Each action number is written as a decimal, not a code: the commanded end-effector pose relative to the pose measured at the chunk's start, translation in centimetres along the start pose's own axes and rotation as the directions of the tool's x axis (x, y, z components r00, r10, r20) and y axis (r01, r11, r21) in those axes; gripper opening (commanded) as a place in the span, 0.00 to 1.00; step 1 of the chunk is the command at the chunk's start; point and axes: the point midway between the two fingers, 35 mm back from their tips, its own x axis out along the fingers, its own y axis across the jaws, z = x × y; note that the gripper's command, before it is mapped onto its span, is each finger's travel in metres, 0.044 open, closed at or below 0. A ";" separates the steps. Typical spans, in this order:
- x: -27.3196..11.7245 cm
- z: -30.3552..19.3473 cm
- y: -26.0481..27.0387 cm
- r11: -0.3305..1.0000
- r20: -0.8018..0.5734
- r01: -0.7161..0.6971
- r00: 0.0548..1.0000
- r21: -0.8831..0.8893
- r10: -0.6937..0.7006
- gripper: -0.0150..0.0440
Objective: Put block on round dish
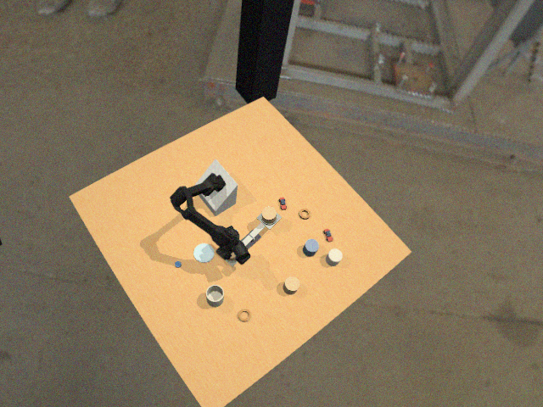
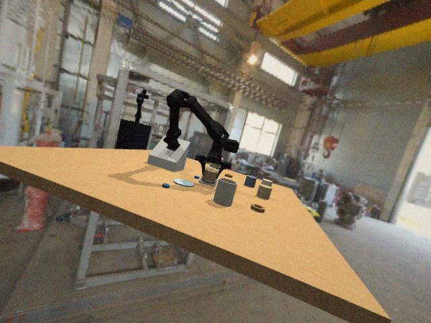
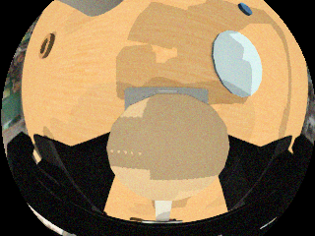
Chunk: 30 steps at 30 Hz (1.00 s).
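Observation:
One tan cup (image 2: pixel 210 174) (image 3: pixel 167 143) stands upside down on the near end of the balance (image 1: pixel 260 231) (image 3: pixel 192 91). My gripper (image 2: pixel 211 175) (image 3: pixel 167 133) is lowered around this cup, with a finger on each side, and is shut on it. The cup appears to rest on its pan. The identical other cup (image 1: pixel 269 214) stands on the far end, clear of the fingers. The pale blue round dish (image 1: pixel 204 253) (image 2: pixel 183 182) (image 3: pixel 237 64) lies flat beside the near end, with nothing on it. No block shows; what is under either cup is hidden.
A grey open container (image 1: pixel 215 298) (image 2: pixel 225 192) stands near the balance's near end. A blue disc (image 1: pixel 177 264) (image 2: pixel 166 186) (image 3: pixel 245 9) lies beyond the dish. Tan (image 1: pixel 291 285), blue (image 1: pixel 310 248) and white (image 1: pixel 334 257) cylinders and two toy cars (image 1: pixel 282 203) (image 1: pixel 328 235) stand away from the arm.

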 end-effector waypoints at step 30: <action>-3.4 -0.3 0.6 1.000 -0.014 -0.002 1.000 -0.005 0.002 0.25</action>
